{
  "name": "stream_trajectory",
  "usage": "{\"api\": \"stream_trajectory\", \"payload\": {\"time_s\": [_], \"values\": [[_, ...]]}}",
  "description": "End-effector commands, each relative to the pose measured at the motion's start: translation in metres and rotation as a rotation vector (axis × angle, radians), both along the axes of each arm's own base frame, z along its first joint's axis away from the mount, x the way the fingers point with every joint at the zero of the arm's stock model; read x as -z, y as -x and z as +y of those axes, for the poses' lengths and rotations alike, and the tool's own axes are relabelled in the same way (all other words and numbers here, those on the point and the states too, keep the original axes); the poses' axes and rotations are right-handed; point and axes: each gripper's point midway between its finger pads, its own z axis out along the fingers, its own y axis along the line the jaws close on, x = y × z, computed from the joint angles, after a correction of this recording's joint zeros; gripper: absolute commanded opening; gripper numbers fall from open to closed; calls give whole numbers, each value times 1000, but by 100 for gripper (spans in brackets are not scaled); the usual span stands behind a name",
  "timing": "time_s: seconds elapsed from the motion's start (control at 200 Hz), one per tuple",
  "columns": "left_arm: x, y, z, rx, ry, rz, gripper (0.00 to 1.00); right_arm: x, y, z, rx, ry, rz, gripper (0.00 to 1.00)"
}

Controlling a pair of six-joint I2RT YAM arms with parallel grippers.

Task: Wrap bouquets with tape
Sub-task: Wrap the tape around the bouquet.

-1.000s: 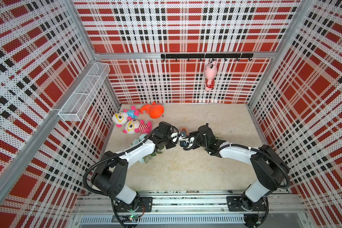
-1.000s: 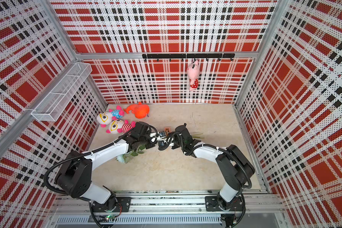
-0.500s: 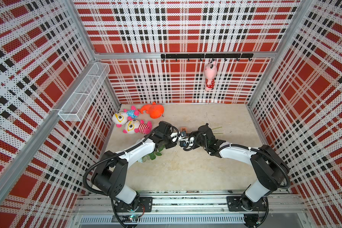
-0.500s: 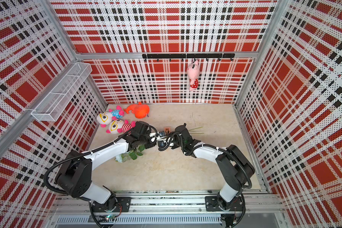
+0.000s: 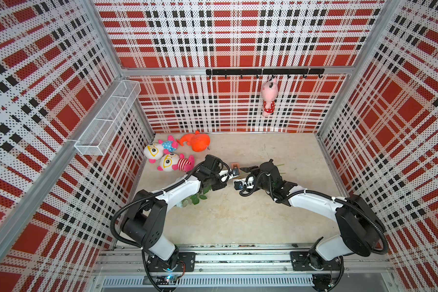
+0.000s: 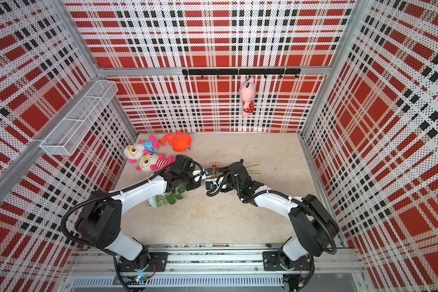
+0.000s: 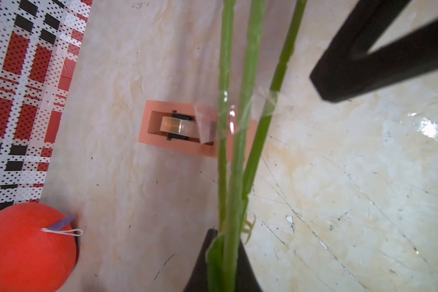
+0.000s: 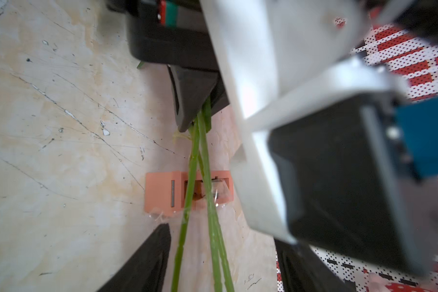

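1. Bouquet (image 7: 237, 164): three stems are pinched in the left hand (image 7: 225, 235), which is closed tight on them and carries them over the tabletop (image 7: 339, 202).
2. Opposite, the right hand (image 8: 220, 252) was nearly closed a second ago. It now stands wide, one finger on each side of the stems and touching neither, so it has just let go.
3. Between the hands, a clear strip (image 7: 259, 102) lies wrinkled across all three stems and appears to run back to the roll.
4. Source: the tape (image 7: 177, 126), in its orange dispenser, sits on the tabletop directly under the stems.
5. Far end: the blooms (image 6: 159, 199) and leaves lie beneath the left arm, seen in both top views.
6. Reading: the release suggests the strip has stuck. The wrap looks unfinished, since the strip seems uncut and covers one side only.
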Motion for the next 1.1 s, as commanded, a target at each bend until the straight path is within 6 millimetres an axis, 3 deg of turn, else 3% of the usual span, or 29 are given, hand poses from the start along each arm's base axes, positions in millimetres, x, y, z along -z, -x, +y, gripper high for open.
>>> {"api": "stream_trajectory", "payload": {"time_s": [0.0, 0.23, 0.431, 0.576, 0.807, 1.097], "values": [[-9, -4, -4, 30, -4, -13, 0, 1, 6, -9, 0, -13, 30, 74], [-13, -2, -6, 45, 2, -15, 0, -8, 22, -15, -33, -70, 156, 82], [-20, -1, -7, 48, 2, -38, 0, -22, 45, -33, -52, -167, 348, 90], [-19, -1, -7, 50, 0, -38, 0, -32, 57, -43, -79, -216, 380, 95], [-28, -2, -7, 37, -10, -84, 0, -49, 32, -55, 7, -308, 522, 100], [-57, -3, -6, 16, -4, -205, 0, -21, 16, -49, 0, -163, 686, 100]]}}
